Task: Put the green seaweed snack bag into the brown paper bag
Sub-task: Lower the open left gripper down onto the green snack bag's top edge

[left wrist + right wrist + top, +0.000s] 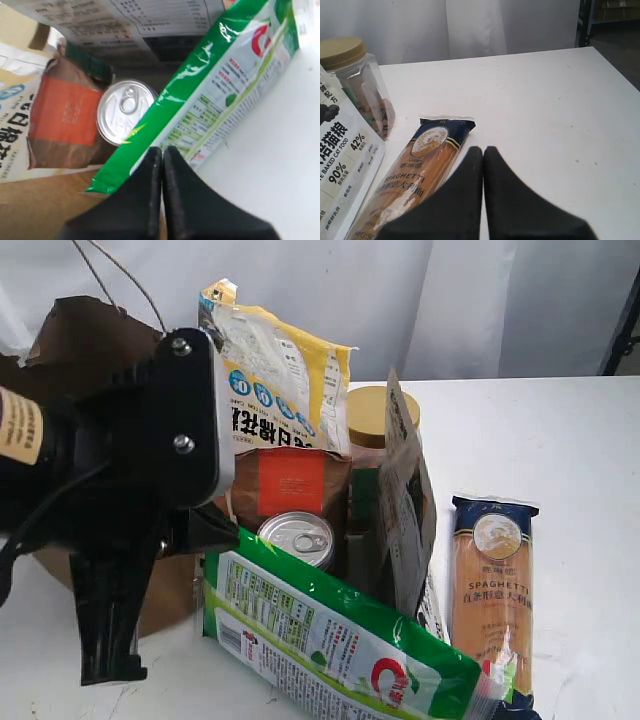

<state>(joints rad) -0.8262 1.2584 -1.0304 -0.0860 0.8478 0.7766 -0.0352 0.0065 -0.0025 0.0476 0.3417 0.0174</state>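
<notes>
Green and glossy, the snack bag (pixel 340 640) lies tilted near the table's (pixel 560 440) edge closest to the exterior camera. One end leans on a can (pixel 297 538), which likely keeps that rim raised for a pinch. The left gripper (pixel 161 150) has its fingers pressed together still short of that rim; no film is caught between them. The paper bag (pixel 90 340) stands behind the arm toward the left edge. The right gripper (pixel 482 149), closed and empty, hangs beside the spaghetti (pixel 420 170), out of the way.
</notes>
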